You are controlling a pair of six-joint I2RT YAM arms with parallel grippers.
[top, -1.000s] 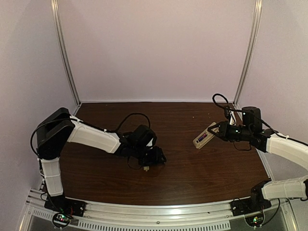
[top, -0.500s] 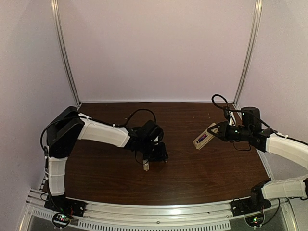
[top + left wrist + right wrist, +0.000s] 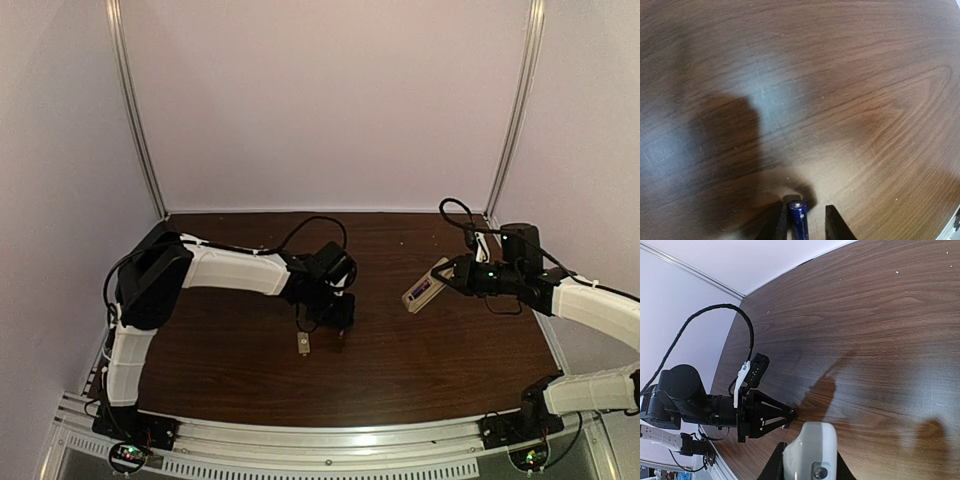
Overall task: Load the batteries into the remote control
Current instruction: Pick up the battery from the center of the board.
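Near edge: We see a dark wooden table point(image 3: 430, 375), with both arm bases bolted along its near edge.
Cover piece: A small flat grey-white cover piece point(image 3: 303, 343) lies on the wood. It is the thing closest to the near edge and sits about midway between the left and right edges.
Left gripper: Just beyond the cover piece, near the table's middle, the left gripper point(image 3: 806, 216) points downward. Its fingers are closing around one purple-blue battery point(image 3: 798, 220), and the battery's end shows between them.
Remote control: Farther back, toward the right edge, the remote control point(image 3: 414, 294) hangs tilted in the air, clear of the table.
Right gripper: The right gripper point(image 3: 443, 274) is clamped around the remote's far end.
Recess: A purple-blue patch point(image 3: 426, 284) shows on the remote. It is probably a battery already seated, but it is too small for us to be sure.
Step in hand: We judge that the battery is being picked up from the table.
Next move: It calls for closing the left fingers on the battery, then lifting it off the table while the right gripper holds steady.
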